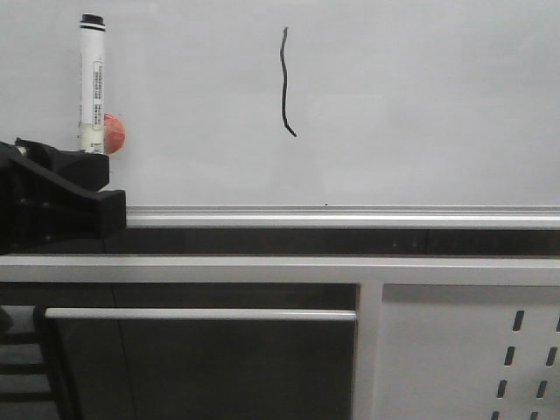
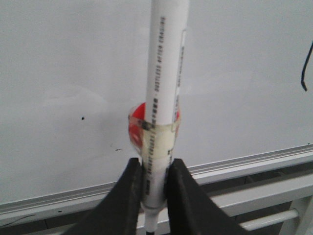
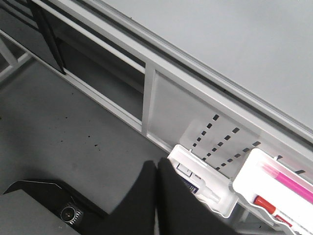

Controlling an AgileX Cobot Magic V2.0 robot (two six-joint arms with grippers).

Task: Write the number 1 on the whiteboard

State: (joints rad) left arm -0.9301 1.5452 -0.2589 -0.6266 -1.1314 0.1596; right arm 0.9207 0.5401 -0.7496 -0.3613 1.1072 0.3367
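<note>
Here the left gripper (image 2: 154,171) stands clamped on the marker pen (image 1: 92,79), upright, tip down, near the whiteboard (image 1: 420,96). Beyond it the number 1 (image 1: 285,83) already shows mid-board, well apart from the pen. The writing step appears done; next comes a retreat. The right gripper (image 3: 157,196) seems pressed together and empty, though its tips lie out of frame.

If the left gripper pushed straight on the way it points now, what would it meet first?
The left gripper is shut on the marker, which points down along the whiteboard. Going straight on looks free as far as the picture shows. How far the marker stands off the whiteboard is unclear, so it might graze it.
</note>
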